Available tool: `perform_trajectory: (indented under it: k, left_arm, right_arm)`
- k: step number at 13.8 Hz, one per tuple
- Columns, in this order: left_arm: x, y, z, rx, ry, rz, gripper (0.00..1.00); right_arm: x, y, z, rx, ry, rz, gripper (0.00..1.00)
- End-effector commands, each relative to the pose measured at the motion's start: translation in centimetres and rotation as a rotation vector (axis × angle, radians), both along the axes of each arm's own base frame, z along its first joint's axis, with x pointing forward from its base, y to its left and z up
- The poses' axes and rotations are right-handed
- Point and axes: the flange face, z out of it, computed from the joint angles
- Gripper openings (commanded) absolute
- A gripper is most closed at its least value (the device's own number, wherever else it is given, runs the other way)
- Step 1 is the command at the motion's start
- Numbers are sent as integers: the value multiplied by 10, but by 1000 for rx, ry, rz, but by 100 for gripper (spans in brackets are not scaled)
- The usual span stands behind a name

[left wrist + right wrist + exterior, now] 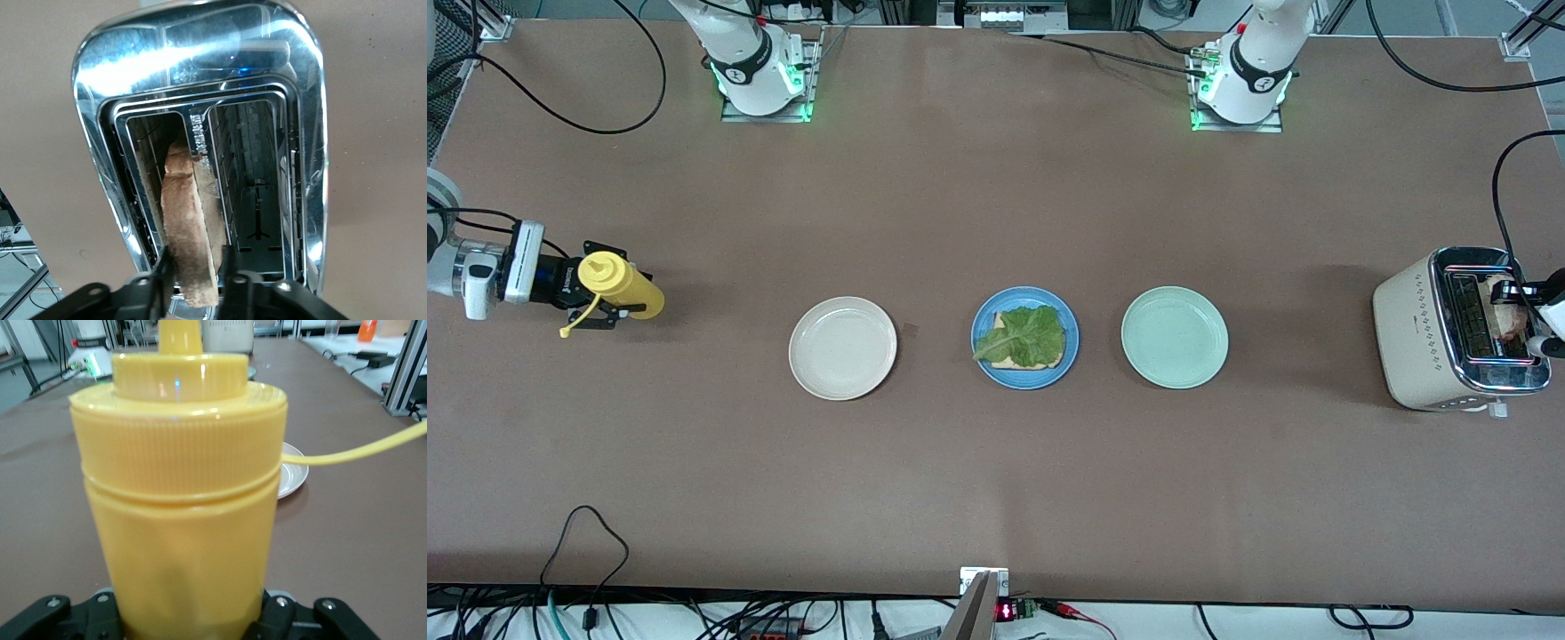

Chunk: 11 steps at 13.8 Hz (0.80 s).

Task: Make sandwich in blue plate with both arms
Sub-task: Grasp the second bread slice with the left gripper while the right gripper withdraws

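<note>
Front view showed blue plate (985,360) centred, bottom slice and lettuce (1027,335) laid; left gripper (195,283) was closing on toast (189,233) in toaster (1409,342) at three o'clock; right gripper (591,298) clasped mustard bottle (621,284) at nine; top slice pending.

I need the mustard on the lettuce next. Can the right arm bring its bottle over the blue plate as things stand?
Probably yes. The right tool is shut on the yellow bottle at the right arm's end of the table. Only the cream-white plate lies between it and the blue plate, and that is low and flat.
</note>
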Motion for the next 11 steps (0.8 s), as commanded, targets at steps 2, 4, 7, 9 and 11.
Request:
perform_trajectory:
  k: [2, 4, 7, 9, 11]
  left_arm:
    - [-3, 8, 0, -5, 10, -72, 6]
    - [-3, 7, 4, -3, 8, -75, 4]
    - [-4, 3, 13, -6, 29, -73, 1]
    - [-6, -5, 33, 2, 30, -75, 1]
    - [2, -35, 66, 3, 26, -95, 1]
  right_arm:
    - [4, -30, -38, 159, -65, -16, 0]
    - [2, -32, -59, 195, -70, -8, 0]
    - [2, -31, -75, 216, -58, -11, 10]
    - [1, -32, -80, 216, -51, -18, 27]
    - [3, -33, -83, 215, -56, -17, 38]
